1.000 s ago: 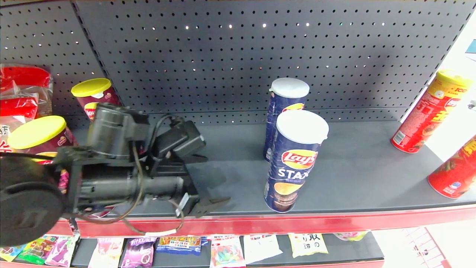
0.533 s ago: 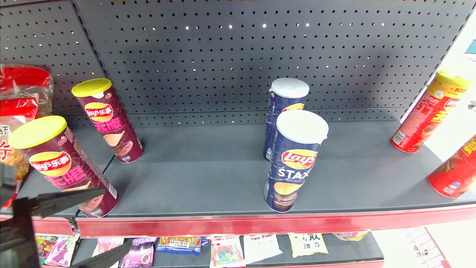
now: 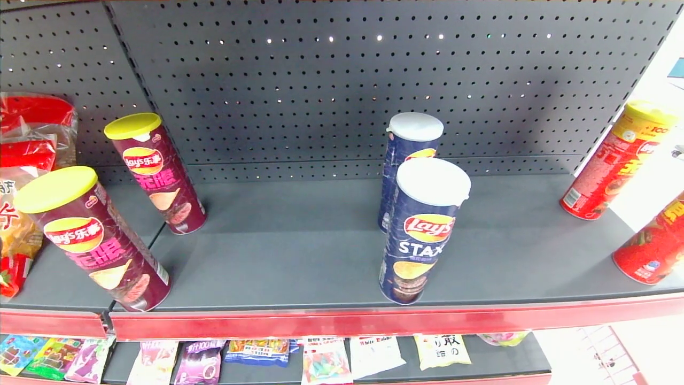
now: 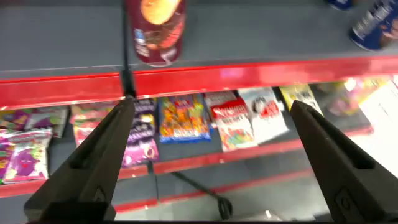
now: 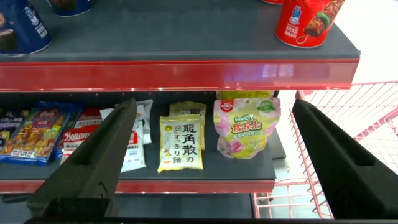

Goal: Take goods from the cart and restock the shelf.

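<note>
Shelf (image 3: 278, 251), left to right: bags (image 3: 32, 133) at the far left; two maroon cans (image 3: 93, 240), one at the front edge, one further back; a bare stretch; two blue cans (image 3: 422, 230), one close behind the other; another bare stretch; two red cans (image 3: 609, 160) at the far right; all six look upright.
Left gripper (image 4: 212, 104): fingers spread, nothing between them; sits low in front of the shelf's red lip, near the front maroon can, facing packets (image 4: 186, 118) on the lower shelf (image 5: 186, 185).
Right gripper (image 5: 214, 102): fingers spread, also empty; faces the lower shelf below the red cans; cart (image 5: 360, 118) just beside it, wire side visible, contents not.
Progress, my read: partly done; six cans on the shelf, two gaps to fill, neither arm carrying anything; next is a pick from the cart; can't tell how much stock is left there.
</note>
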Controlling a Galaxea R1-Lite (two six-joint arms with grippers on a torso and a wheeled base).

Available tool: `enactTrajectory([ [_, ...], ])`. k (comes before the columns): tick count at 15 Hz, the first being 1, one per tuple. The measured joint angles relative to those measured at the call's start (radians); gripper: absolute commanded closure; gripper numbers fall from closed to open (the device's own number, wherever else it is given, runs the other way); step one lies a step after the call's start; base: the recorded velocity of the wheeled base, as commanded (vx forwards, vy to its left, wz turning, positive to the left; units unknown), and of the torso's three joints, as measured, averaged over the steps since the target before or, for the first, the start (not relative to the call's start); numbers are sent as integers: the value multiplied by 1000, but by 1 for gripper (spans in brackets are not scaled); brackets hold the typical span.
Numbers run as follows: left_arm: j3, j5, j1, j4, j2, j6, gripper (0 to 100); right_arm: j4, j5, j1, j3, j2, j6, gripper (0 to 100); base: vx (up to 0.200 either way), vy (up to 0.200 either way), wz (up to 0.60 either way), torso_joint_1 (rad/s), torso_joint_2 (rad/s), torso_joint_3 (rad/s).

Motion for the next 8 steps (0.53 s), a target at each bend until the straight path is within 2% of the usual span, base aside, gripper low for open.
enactTrajectory([
  [2, 55, 41, 17, -5, -94, -5, 0, 0, 0, 0, 0, 0, 0, 0, 0, 0, 0, 0, 0, 0],
  [4, 128, 111, 24, -71, -141, -23, 0, 0, 0, 0, 0, 0, 0, 0, 0, 0, 0, 0, 0, 0],
  [6, 216, 108, 26, -254, -164, -27, 0, 0, 0, 0, 0, 0, 0, 0, 0, 0, 0, 0, 0, 0],
  [7, 253, 89, 26, -305, -169, -10, 0, 0, 0, 0, 0, 0, 0, 0, 0, 0, 0, 0, 0, 0],
  [8, 278, 71, 26, -342, -172, 52, 0, 0, 0, 0, 0, 0, 0, 0, 0, 0, 0, 0, 0, 0],
])
